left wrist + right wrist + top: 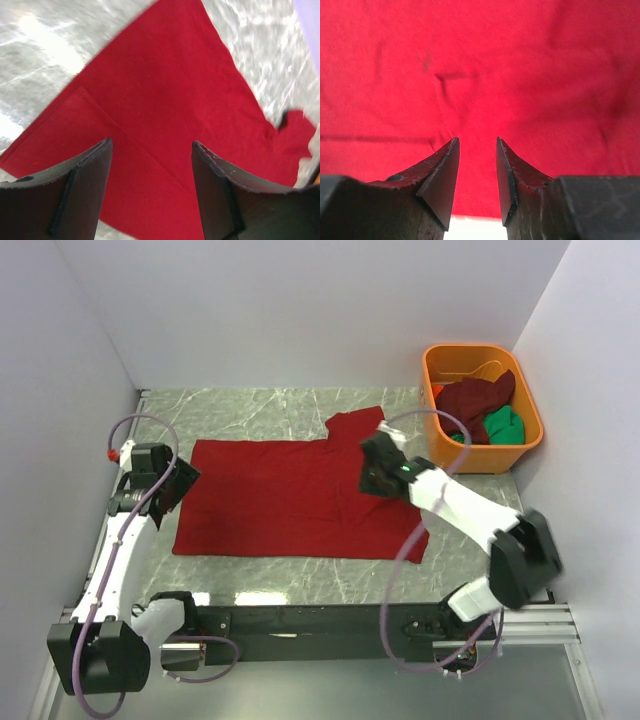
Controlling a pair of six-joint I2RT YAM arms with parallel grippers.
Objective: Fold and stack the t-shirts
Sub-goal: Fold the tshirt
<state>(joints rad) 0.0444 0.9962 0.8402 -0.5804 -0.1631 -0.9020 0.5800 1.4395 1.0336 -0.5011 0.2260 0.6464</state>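
Observation:
A bright red t-shirt lies spread flat on the marble table, folded to a long rectangle with one sleeve sticking out at the back. My left gripper hovers at its left edge, open, nothing between the fingers; red cloth shows below. My right gripper hangs over the shirt's right part, open, fingers apart above the red cloth. A dark maroon t-shirt and a green t-shirt lie bunched in the orange tub.
The orange plastic tub stands at the back right against the wall. White walls close the table on the left, back and right. Bare marble table shows behind the shirt and in front of it.

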